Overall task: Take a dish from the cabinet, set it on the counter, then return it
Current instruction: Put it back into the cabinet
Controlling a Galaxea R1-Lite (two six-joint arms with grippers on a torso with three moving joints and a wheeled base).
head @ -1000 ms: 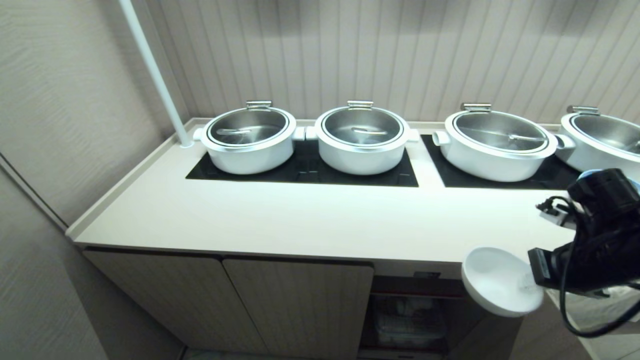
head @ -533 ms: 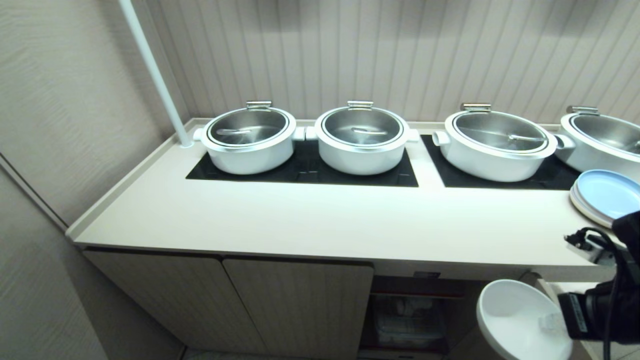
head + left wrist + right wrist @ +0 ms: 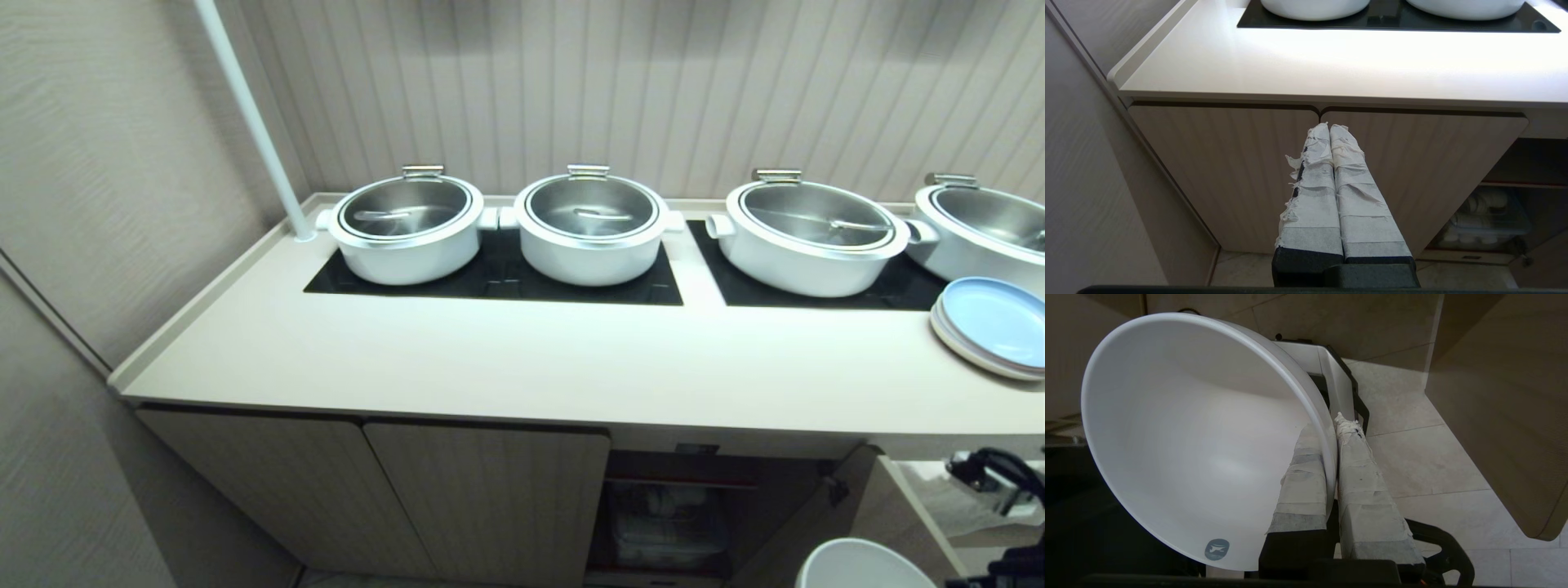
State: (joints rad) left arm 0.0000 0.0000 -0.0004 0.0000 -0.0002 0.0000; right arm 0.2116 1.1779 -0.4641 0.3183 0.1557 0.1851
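- Dish (image 3: 1200,449): its rim is clamped between the taped fingers (image 3: 1367,490) of the right gripper (image 3: 1336,428), bowl tilted beside them.
- Since a second ago, gripper and dish have moved back from the tabletop (image 3: 522,367) edge at about the same height, by the open cabinet (image 3: 669,514).
- Left gripper (image 3: 1329,128) is clenched, empty, facing the doors.
- Four lidded pots (image 3: 404,224), one plate stack (image 3: 992,327).

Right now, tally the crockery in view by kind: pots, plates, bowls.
White pots with steel lids: 4
Plates, stacked on the counter, light blue on top: at least 2
White bowl, pinched by the right gripper: 1
Total: 7
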